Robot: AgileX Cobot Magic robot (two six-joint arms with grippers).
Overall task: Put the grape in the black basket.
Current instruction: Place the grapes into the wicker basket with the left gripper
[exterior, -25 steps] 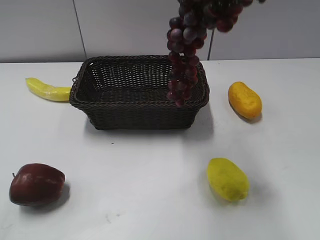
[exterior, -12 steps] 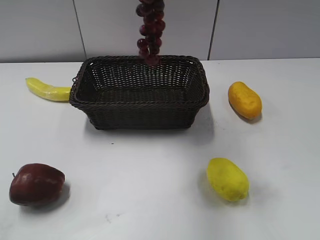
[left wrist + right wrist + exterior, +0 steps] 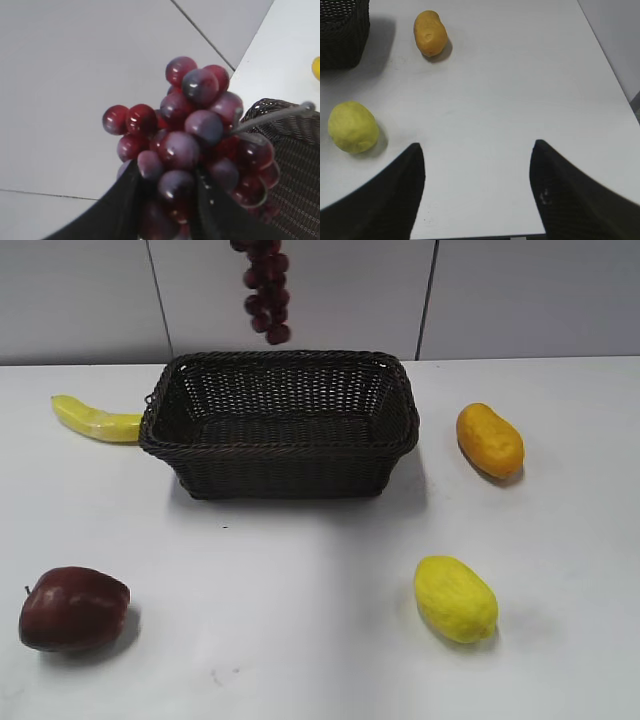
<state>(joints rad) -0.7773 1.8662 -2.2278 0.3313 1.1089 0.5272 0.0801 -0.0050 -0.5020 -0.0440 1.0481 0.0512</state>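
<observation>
The grape bunch (image 3: 263,290) is being gripped by the left end effector (image 3: 167,200), hanging vertically above the black basket's (image 3: 280,448) rear rim.

Bright, even overhead lighting; soft shadows right of basket (image 3: 280,425) and fruit. Small highlights on grapes (image 3: 192,145); foreground fingers (image 3: 385,195) dark, slightly blurred at bottom of wrist frames.

open gripper (image 3: 477,187), lemon (image 3: 352,127), orange fruit (image 3: 430,34)
</observation>
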